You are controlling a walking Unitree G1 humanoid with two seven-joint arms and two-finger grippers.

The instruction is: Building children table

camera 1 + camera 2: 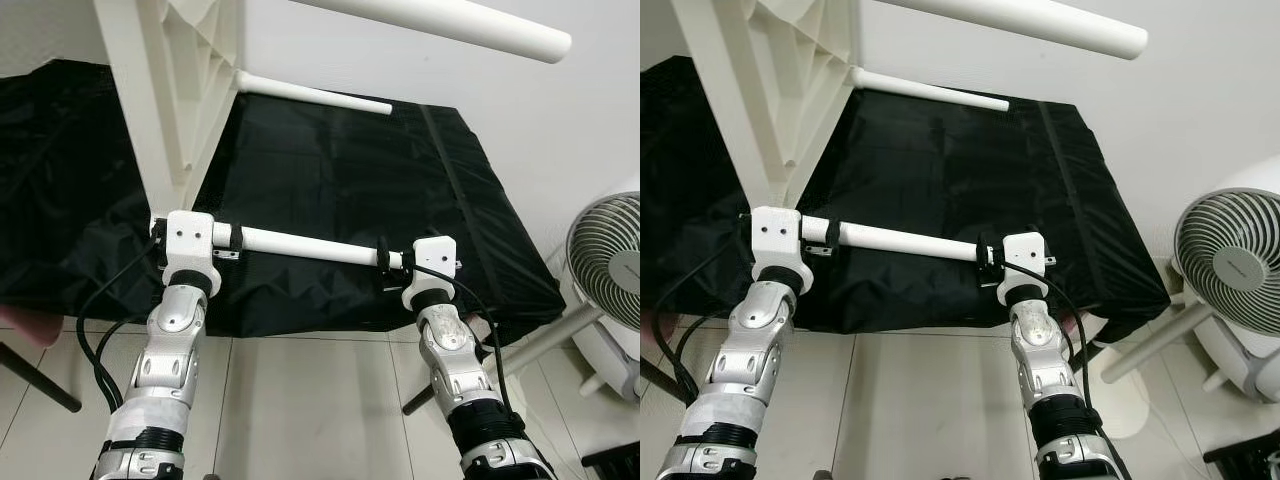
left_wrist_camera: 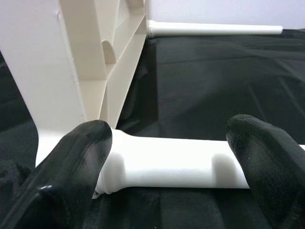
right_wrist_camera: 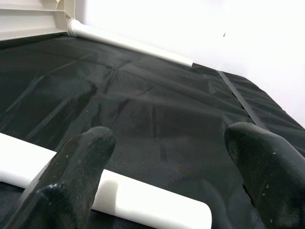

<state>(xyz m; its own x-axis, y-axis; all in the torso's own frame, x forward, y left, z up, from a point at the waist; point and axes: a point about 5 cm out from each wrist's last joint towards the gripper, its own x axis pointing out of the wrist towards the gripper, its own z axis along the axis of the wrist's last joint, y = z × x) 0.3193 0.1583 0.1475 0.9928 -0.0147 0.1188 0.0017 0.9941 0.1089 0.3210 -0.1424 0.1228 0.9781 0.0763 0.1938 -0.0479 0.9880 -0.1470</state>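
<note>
A white children's table top (image 1: 165, 80) stands on its edge on a black-covered surface (image 1: 350, 170), ribbed underside facing right. Three white legs stick out of it to the right: an upper one (image 1: 470, 25), a far one (image 1: 315, 95) and a near one (image 1: 310, 246). My left gripper (image 1: 196, 235) is at the near leg's base, right beside the table top. Its fingers (image 2: 76, 162) stand open, spread along the leg. My right gripper (image 1: 420, 258) is open at the leg's free end (image 3: 157, 210), one finger (image 3: 76, 167) against the leg, the other past its tip.
A white floor fan (image 1: 610, 270) stands at the right, close to my right arm. The black-covered surface ends just behind my wrists, with tiled floor (image 1: 300, 400) below. A dark slanted bar (image 1: 40, 380) crosses the floor at the lower left.
</note>
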